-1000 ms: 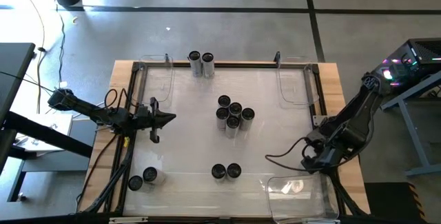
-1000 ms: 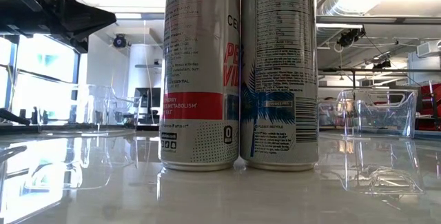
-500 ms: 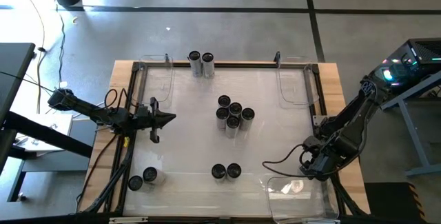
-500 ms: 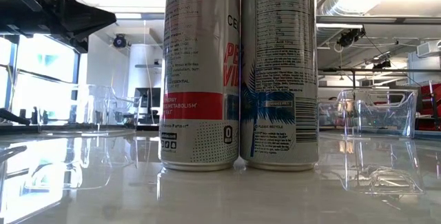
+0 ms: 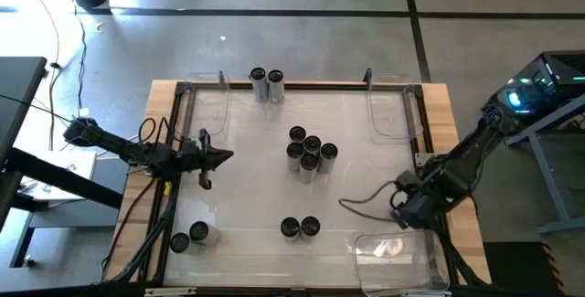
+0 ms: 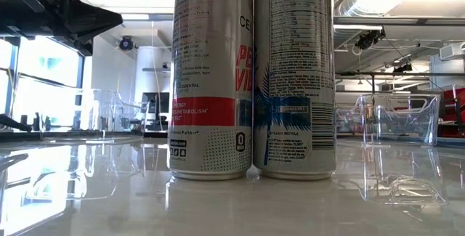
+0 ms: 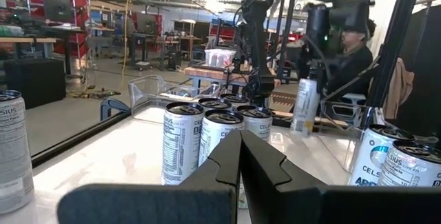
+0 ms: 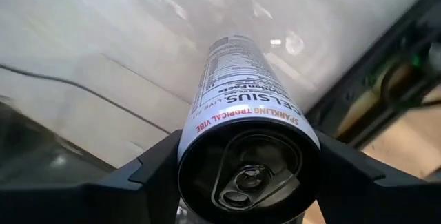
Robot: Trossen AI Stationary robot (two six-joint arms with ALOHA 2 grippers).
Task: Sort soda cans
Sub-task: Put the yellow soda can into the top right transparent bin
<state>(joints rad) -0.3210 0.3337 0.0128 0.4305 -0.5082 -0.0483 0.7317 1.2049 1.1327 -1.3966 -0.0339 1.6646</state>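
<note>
Held can [image 8: 248,124]: white, "CELSIUS … TROPICAL VIBE" print, dark top with pull tab facing the right wrist camera. It sits between the 2 dark fingers of the right gripper [image 8: 248,176], which press on its sides just under the rim; jaws closed onto the can. In the high view the right gripper [image 5: 409,207] is at the table's near right, just above the clear bin [image 5: 395,256] at the near right corner.

Other soda cans, high view:
- cluster of 5 [image 5: 311,153], touching, centre of the table [image 5: 256,187]
- pair [image 5: 267,84] at the far edge, side by side
- pair [image 5: 300,228] near the near edge, centre; the same 2 fill the low view, upright and touching
- pair [image 5: 189,237] at the near left

Left gripper [image 5: 212,158]: at the left side of the table, well apart from the cluster, pointing toward it. Left wrist view shows its 2 fingers [image 7: 241,162] closed tip to tip, holding nothing.

A person [image 7: 348,52] sits in the room behind the table, seen in the left wrist view.
</note>
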